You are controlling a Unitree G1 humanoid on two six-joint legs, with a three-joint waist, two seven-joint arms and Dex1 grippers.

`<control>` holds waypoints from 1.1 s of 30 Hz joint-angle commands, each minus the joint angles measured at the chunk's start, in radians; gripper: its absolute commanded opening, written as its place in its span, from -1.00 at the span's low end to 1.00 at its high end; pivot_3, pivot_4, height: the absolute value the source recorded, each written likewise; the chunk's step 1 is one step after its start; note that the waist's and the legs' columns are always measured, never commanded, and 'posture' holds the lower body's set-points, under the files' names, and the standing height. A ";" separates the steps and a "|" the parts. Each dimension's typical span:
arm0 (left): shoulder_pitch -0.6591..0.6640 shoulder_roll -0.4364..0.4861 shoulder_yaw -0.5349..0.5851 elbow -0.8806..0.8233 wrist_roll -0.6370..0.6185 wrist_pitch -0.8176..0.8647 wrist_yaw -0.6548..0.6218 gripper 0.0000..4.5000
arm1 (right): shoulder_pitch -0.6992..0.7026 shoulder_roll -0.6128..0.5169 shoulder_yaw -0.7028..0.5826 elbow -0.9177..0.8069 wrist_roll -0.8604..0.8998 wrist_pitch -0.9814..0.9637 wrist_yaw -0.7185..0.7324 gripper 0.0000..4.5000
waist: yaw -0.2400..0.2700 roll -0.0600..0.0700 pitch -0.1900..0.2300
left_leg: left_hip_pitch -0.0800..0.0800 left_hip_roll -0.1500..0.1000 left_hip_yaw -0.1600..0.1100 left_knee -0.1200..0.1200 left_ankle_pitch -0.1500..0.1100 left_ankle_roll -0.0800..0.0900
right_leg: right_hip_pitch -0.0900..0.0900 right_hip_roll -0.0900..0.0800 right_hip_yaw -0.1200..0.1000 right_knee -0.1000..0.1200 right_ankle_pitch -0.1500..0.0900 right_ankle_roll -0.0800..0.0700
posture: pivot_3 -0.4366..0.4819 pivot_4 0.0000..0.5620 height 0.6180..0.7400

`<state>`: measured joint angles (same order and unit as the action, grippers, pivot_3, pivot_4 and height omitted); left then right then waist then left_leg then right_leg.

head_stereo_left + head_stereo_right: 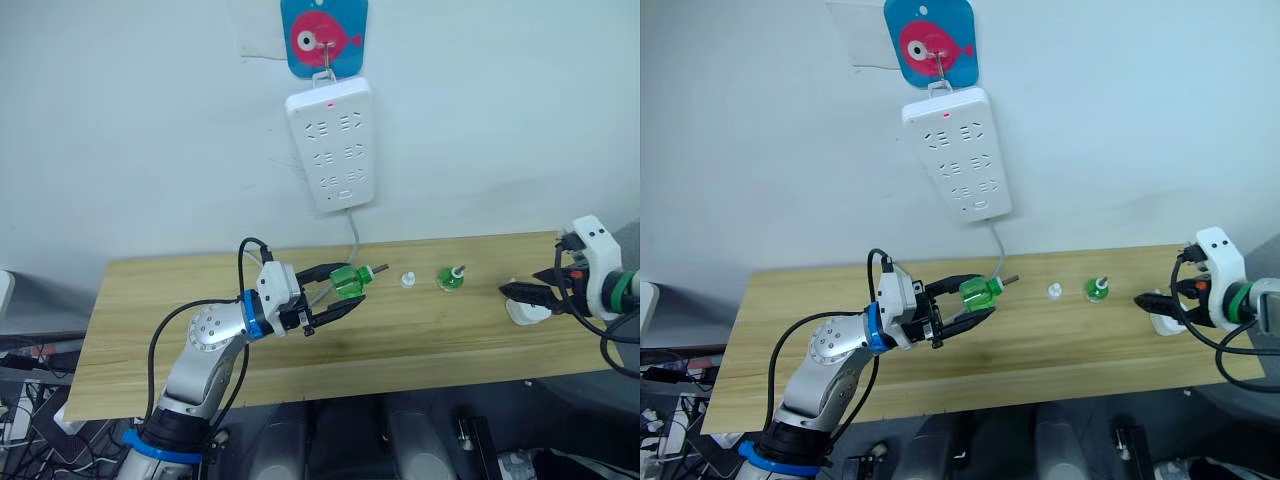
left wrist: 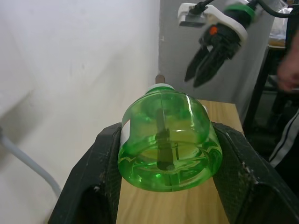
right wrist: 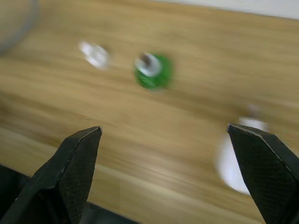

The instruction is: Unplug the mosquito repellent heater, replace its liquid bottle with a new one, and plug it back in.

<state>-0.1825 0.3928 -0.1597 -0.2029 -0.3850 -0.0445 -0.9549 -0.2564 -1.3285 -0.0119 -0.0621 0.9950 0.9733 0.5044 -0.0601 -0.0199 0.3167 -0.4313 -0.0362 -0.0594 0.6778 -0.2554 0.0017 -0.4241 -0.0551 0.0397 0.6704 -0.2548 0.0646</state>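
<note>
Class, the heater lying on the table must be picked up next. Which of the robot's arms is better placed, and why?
Right. The right gripper hangs open right beside the mosquito repellent heater, while the left gripper is occupied holding a green bottle.

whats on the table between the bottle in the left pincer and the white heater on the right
In the left eye view, between the held green bottle and the heater sit a small white cap and a second green bottle, standing upright.
</note>
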 commanded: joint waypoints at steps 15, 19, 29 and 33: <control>0.101 0.044 -0.021 -0.182 -0.033 0.027 -0.010 0.00 | -0.325 0.202 0.279 0.579 -0.734 -0.250 0.452 1.00 | 0.002 0.005 0.049 | 0.000 -0.001 0.003 0.000 0.000 0.000 | -0.001 -0.002 0.003 0.002 0.000 0.000 | -0.18 0.53 1.00; 0.126 0.046 -0.025 -0.211 -0.031 0.036 -0.009 0.00 | -0.353 0.239 0.257 0.643 -0.773 -0.229 0.472 1.00 | 0.003 0.005 0.053 | 0.000 -0.001 0.002 0.000 0.000 0.000 | -0.001 -0.002 0.003 0.002 0.000 0.000 | -0.16 0.53 1.00; 0.114 0.055 -0.014 -0.204 -0.032 0.044 -0.017 0.00 | -0.394 0.326 0.193 0.731 -0.806 -0.174 0.475 1.00 | 0.003 0.005 0.057 | 0.000 -0.002 0.003 0.000 0.000 0.000 | -0.001 -0.002 0.003 0.002 0.000 0.000 | -0.14 0.54 1.00; 0.114 0.059 -0.012 -0.206 -0.033 0.046 -0.020 0.00 | -0.403 0.343 0.178 0.755 -0.825 -0.175 0.475 1.00 | 0.004 0.005 0.062 | 0.000 -0.002 0.002 0.000 0.000 0.000 | -0.001 -0.002 0.003 0.002 0.000 0.000 | -0.14 0.55 1.00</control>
<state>-0.0740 0.4482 -0.1787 -0.3784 -0.3966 0.0123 -0.9714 -0.6499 -0.9745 0.1978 0.6779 0.1802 0.7947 0.9802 -0.0564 -0.0149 0.3790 -0.4309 -0.0378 -0.0569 0.6781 -0.2555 0.0016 -0.4251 -0.0569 0.0428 0.6726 -0.2546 0.0647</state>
